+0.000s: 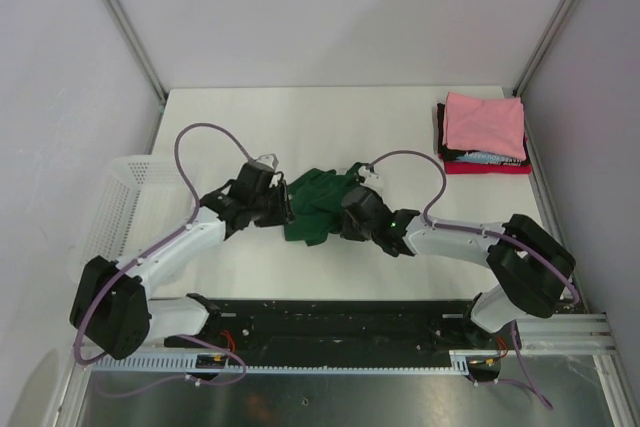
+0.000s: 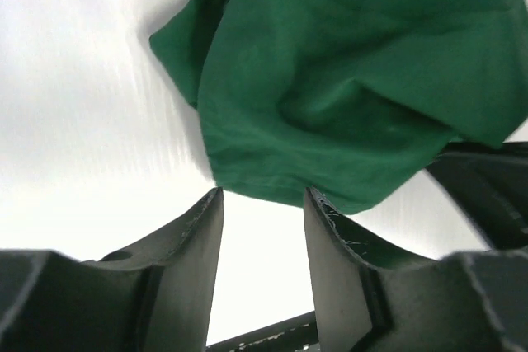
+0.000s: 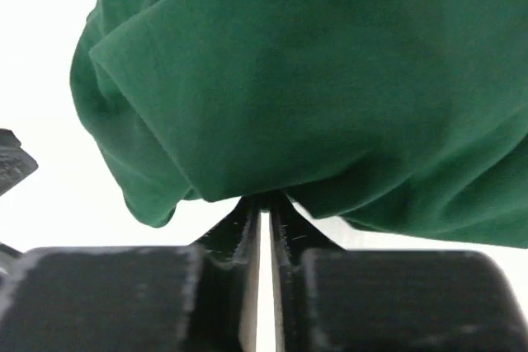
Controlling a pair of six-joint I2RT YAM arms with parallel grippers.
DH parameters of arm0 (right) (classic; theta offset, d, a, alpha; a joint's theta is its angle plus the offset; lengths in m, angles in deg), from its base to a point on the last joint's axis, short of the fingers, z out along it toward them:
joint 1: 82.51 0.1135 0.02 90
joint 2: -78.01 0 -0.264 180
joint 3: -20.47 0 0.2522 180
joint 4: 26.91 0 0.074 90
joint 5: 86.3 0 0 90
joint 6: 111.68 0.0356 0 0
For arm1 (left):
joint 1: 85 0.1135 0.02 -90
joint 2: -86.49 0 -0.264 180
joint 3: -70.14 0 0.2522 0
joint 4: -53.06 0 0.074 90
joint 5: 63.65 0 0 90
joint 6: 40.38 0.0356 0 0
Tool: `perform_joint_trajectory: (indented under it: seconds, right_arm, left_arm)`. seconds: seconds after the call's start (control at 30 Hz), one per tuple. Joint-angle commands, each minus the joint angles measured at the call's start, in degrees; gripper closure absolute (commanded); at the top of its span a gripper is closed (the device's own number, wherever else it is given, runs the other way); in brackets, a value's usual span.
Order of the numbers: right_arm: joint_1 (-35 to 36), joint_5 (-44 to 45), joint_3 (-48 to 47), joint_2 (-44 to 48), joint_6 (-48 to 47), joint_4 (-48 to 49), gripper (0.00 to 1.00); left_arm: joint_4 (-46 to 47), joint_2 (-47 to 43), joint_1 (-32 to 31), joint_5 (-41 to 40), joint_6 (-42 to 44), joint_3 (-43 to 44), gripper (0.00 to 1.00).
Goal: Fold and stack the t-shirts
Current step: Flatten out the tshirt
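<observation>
A dark green t-shirt [image 1: 315,205] lies crumpled in the middle of the white table, between my two grippers. My left gripper [image 1: 283,205] stands at the shirt's left edge. In the left wrist view it [image 2: 262,194] is open, its fingertips just reaching the hem of the green cloth [image 2: 330,80], with bare table between the fingers. My right gripper [image 1: 345,212] is at the shirt's right side. In the right wrist view its jaws [image 3: 264,197] are pressed nearly together, pinching a fold of the green shirt [image 3: 313,80] that hides the tips.
A stack of folded t-shirts sits at the back right corner, with a pink one [image 1: 484,124] on top and a red one [image 1: 487,167] at the bottom. A white mesh basket [image 1: 125,202] stands at the table's left edge.
</observation>
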Motion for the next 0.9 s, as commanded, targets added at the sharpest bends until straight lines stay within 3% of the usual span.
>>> perform_joint_trajectory:
  seconds: [0.0,0.57,0.77,0.87]
  right_arm:
    - [-1.17,4.81,-2.78,1.99,-1.14,0.29,0.96]
    - [-1.48,4.12,-5.35,3.39,-3.48,-3.83,1.00]
    - [-1.50,3.73,-5.55,2.89,-3.57,-4.32,1.00]
    - [-1.57,3.69,-5.51,2.66,-3.55,-4.55,1.00]
  left_arm:
    - [2.21,1.72,0.46,0.65,0.76,-3.46,0.50]
    - [15.49,12.46,0.44,10.23,0.03,-6.54,0.48]
    - [18.14,14.35,0.44,9.68,-0.94,-6.89,0.55]
    - [19.65,14.87,0.44,9.58,-1.72,-7.37,0.63]
